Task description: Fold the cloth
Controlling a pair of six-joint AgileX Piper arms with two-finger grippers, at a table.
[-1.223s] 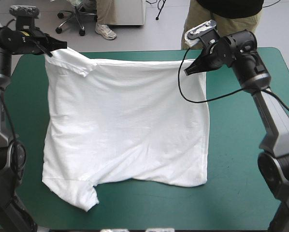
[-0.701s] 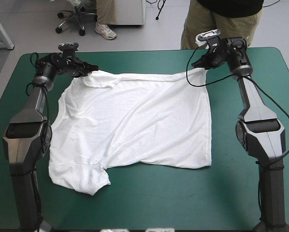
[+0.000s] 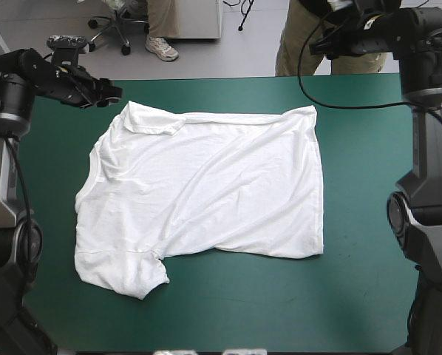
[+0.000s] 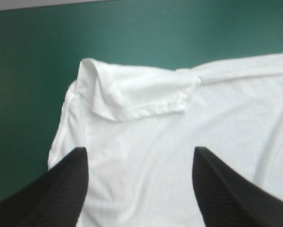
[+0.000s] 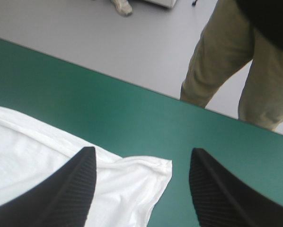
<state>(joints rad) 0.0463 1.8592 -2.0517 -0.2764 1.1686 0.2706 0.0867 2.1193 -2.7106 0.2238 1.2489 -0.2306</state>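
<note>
a: where's the white short-sleeved cloth t-shirt [image 3: 206, 185]?
b: spread flat mid-table on the teal-green cover [image 3: 369, 148], its far sleeve [image 4: 141, 97] doubled over
a: and the arms?
b: the black-finned left gripper [image 4: 139, 151] and right gripper [image 5: 141, 151] gape empty above the far edge. a pinch on that doubled sleeve might catch two layers and skew the fold

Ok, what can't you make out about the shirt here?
- High view: the T-shirt neckline, too faint among folds; the folded-over sleeve hides what's beneath.
- Left wrist view: the left gripper and the picture's edges cut off most of it.
- Right wrist view: only one corner shows by the open right gripper.
</note>
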